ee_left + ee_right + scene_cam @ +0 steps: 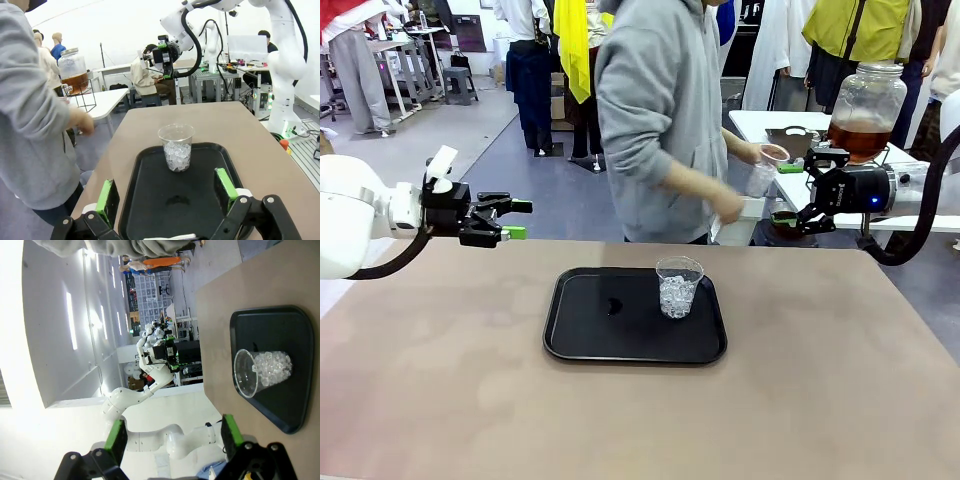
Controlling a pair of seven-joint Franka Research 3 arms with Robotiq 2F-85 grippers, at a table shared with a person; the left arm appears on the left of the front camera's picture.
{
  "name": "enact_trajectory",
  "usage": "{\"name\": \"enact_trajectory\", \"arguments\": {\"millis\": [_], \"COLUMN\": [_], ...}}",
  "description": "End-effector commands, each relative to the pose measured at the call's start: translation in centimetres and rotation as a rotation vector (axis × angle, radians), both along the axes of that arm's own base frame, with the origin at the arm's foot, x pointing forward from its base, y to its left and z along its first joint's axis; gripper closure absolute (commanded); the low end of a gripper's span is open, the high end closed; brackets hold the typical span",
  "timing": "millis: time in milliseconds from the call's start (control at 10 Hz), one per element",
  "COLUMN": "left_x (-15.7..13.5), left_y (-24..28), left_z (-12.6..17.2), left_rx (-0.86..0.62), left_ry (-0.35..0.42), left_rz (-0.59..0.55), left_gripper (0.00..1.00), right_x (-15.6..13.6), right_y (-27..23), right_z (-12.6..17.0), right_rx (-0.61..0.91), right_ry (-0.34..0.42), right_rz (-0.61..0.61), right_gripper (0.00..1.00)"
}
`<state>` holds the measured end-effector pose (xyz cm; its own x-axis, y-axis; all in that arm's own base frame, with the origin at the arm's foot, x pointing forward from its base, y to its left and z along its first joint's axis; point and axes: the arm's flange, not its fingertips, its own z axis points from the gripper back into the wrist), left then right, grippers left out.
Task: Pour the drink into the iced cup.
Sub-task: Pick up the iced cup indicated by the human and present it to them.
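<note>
**Task status.** Pouring had not begun. The iced cup (678,287) stood upright on the black tray (590,335) at the middle of the desk (440,400), in the tray's right half toward its far edge. It held ice only, with no amber liquid visible. The drink (860,138) sat in the glass dispenser jar (867,95) on a second, white desk (760,125) beyond the far right corner. The person (660,120) at the far edge was turned toward that jar, one hand (752,153) holding a small clear cup (767,168) near it. Whether that cup held any drink could not be determined. Steps judged outstanding: fill the small cup, bring it over the tray, and pour into the iced cup.

**Arm pose.** The left claw (518,220) hovered raised above the desk near its left edge, fingers roughly level and pointing toward the middle, jaws apart and empty. The right claw (788,192) hung raised near the right edge, pointing inward, jaws apart and empty. Neither claw touched the tray, the cup or the desk.
</note>
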<state>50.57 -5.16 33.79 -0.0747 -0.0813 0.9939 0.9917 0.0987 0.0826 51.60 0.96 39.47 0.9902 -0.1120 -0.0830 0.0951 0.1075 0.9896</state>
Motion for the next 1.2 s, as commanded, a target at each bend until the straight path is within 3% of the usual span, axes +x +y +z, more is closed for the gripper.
{"name": "enact_trajectory", "arguments": {"millis": [0,1100], "left_x": [-0.04,-0.04], "left_y": [-0.04,-0.04], "left_z": [0.11,0.11], "left_rx": [0.01,0.01], "left_ry": [-0.002,-0.002], "left_rz": [-0.003,-0.003], "left_gripper": [0.0,0.0], "right_x": [0.01,0.01], "right_y": [0.02,0.02], "right_z": [0.15,0.15], "right_rx": [0.0,0.0], "right_ry": [-0.005,-0.005], "right_rz": [0.0,0.0], "right_gripper": [0.0,0.0]}}
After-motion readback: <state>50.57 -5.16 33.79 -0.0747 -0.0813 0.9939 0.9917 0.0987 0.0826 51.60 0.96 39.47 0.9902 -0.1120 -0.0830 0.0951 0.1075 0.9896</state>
